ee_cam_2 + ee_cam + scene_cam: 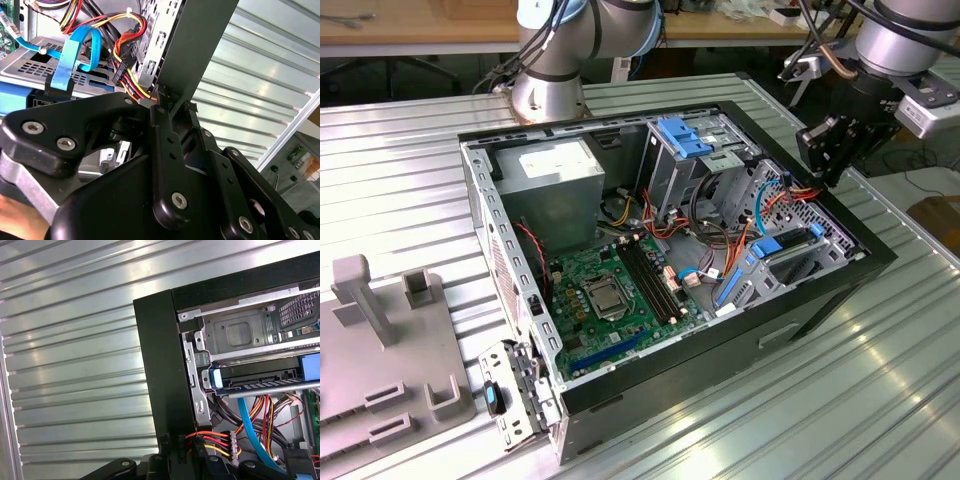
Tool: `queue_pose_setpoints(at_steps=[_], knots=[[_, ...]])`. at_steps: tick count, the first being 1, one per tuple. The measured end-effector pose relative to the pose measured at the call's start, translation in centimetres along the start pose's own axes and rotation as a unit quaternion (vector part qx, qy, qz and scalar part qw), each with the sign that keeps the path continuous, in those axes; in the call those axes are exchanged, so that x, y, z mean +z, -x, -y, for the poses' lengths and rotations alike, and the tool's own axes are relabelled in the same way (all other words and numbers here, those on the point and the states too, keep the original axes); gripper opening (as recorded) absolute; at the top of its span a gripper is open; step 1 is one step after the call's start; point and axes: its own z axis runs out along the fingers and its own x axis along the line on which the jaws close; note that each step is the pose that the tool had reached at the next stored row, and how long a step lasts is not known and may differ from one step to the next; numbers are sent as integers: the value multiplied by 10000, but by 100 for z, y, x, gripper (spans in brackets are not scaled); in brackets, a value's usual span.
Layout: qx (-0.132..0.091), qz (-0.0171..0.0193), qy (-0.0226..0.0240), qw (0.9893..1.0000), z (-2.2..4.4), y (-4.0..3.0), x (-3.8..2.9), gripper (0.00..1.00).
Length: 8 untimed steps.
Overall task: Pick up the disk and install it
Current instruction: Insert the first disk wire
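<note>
The disk (260, 377) lies flat in a drive bay just inside the wall of the case (650, 385). Its blue frame meets the bay's metal rails, so it reads as seated, not awaiting pickup. The gripper (171, 441) hangs at that wall with its fingers narrow and the red-and-yellow power cable (212, 440) between them. Judgement: it holds no disk because the disk is in place

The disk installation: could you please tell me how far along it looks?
Looks done: the disk, blue frame and all, lies in a bay inside the computer case. In hand: the red-and-yellow power cable; the claw sits at the case's wall on the exterior view's right, with no disk in it. Left: I cannot tell whether the disk is fully seated.
</note>
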Motion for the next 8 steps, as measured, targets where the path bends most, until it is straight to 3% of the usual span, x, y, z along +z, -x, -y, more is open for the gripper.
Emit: queue_pose_setpoints(at_steps=[2, 5, 8], knots=[[0, 0, 0, 10000, 0, 0, 0, 17], [0, 0, 0, 10000, 0, 0, -1, 17], [-1, 0, 3, 10000, 3, -21, -101, 17]])
